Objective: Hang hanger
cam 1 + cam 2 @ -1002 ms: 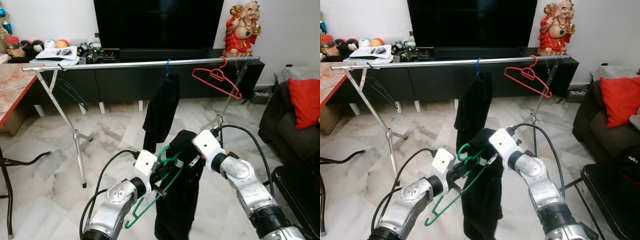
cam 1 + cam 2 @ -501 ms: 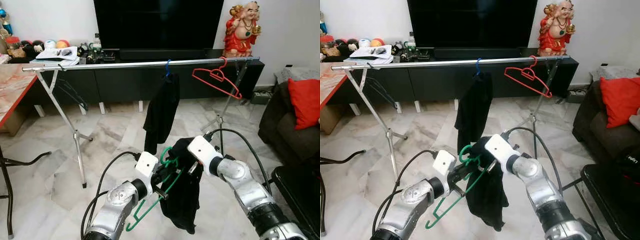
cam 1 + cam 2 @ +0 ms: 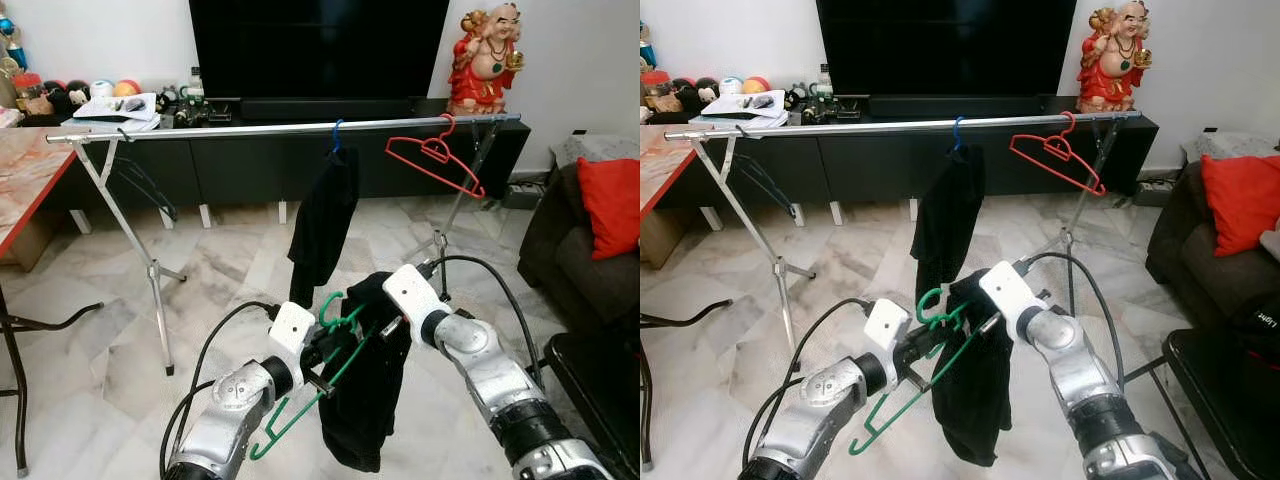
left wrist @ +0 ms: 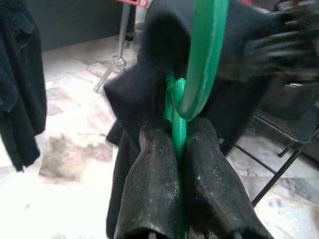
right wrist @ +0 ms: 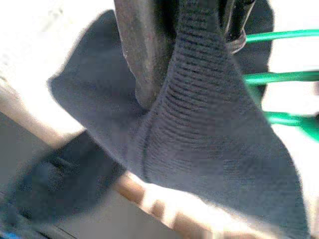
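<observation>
Hanger [image 3: 318, 385], green, sits low in front of me, well short of the rail [image 3: 280, 128], with a dark garment [image 3: 365, 400] draped beside it. Its neck is pinched between the fingers of my left tool [image 4: 174, 164], which is clamped tight, hook curling just above the fingertips.

Step in hand, as I judge it: get the cloth seated on the hanger before lifting to the rail. To do it well, I should keep the left grip steady at the neck so the frame does not swing, and feed the collar over one shoulder of the hanger, not bunch it at the hook.

My right tool [image 3: 385, 322] is closed on a fold of the garment, ribbed cloth wrapped over its fingers [image 5: 149, 59], green bars just beside.

A black shirt [image 3: 322, 225] and red hanger [image 3: 435, 160] hang on the rail.
</observation>
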`<state>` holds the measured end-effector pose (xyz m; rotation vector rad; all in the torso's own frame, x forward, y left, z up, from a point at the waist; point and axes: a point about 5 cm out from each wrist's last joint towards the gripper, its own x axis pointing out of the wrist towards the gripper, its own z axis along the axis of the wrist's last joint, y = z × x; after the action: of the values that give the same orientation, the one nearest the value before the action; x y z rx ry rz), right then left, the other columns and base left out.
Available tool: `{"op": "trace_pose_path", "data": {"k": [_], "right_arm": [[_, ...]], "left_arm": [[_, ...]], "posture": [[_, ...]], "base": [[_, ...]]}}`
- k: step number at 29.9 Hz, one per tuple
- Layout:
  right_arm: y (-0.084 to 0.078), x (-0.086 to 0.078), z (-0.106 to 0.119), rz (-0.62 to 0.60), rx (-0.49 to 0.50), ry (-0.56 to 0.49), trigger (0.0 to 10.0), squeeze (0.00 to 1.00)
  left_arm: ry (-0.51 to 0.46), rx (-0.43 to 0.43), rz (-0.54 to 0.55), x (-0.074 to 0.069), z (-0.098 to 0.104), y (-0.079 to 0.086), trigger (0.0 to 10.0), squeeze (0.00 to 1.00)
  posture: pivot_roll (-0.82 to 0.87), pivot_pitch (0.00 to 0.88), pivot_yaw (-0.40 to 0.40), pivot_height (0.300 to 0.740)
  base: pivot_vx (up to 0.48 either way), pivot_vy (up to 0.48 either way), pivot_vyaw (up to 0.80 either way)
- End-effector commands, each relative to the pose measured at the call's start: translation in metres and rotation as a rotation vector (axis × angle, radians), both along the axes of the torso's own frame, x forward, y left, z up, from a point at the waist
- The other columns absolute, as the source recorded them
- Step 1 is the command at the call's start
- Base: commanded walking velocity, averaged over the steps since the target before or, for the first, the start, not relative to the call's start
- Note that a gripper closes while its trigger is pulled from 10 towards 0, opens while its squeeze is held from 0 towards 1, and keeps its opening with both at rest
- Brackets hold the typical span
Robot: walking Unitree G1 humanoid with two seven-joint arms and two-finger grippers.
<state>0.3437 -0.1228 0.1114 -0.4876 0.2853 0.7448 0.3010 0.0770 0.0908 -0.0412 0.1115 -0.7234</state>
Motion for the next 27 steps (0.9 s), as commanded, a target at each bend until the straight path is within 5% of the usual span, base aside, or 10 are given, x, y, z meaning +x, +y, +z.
{"op": "trace_pose_path", "data": {"k": [1, 13, 14, 15, 16, 27], "right_arm": [[0.021, -0.01, 0.004, 0.171, 0.005, -0.003, 10.0, 0.0], [0.018, -0.017, -0.004, 0.237, -0.095, 0.035, 10.0, 0.0], [0.016, -0.015, -0.005, 0.216, -0.096, 0.034, 10.0, 0.15], [0.015, -0.014, -0.005, 0.197, -0.095, 0.033, 10.0, 0.15], [0.015, -0.013, -0.004, 0.189, -0.091, 0.031, 10.0, 1.0], [0.015, -0.013, -0.004, 0.177, -0.106, 0.032, 10.0, 1.0]], "left_arm": [[-0.038, -0.03, -0.023, 0.001, 0.011, -0.006, 10.0, 0.0], [-0.032, -0.026, -0.024, -0.001, 0.009, -0.007, 10.0, 0.0], [-0.032, -0.026, -0.024, -0.001, 0.009, -0.007, 10.0, 0.0], [-0.032, -0.027, -0.024, -0.001, 0.009, -0.007, 10.0, 0.0], [-0.032, -0.027, -0.023, 0.0, 0.009, -0.008, 10.0, 0.0], [-0.034, -0.046, 0.011, 0.003, 0.011, -0.005, 10.0, 0.0]], "posture": [[0.11, 0.0, -0.033, 0.74], [0.11, 0.0, -0.037, 0.74], [0.11, 0.0, -0.037, 0.74], [0.11, 0.0, -0.037, 0.74], [0.11, 0.0, -0.037, 0.74], [0.11, 0.0, -0.039, 0.74]], "base": [[0.0, 0.0, 0.0], [0.0, 0.0, 0.0], [0.0, 0.0, 0.0], [0.0, 0.0, 0.0], [0.0, 0.0, 0.0], [0.0, 0.0, 0.0]]}}
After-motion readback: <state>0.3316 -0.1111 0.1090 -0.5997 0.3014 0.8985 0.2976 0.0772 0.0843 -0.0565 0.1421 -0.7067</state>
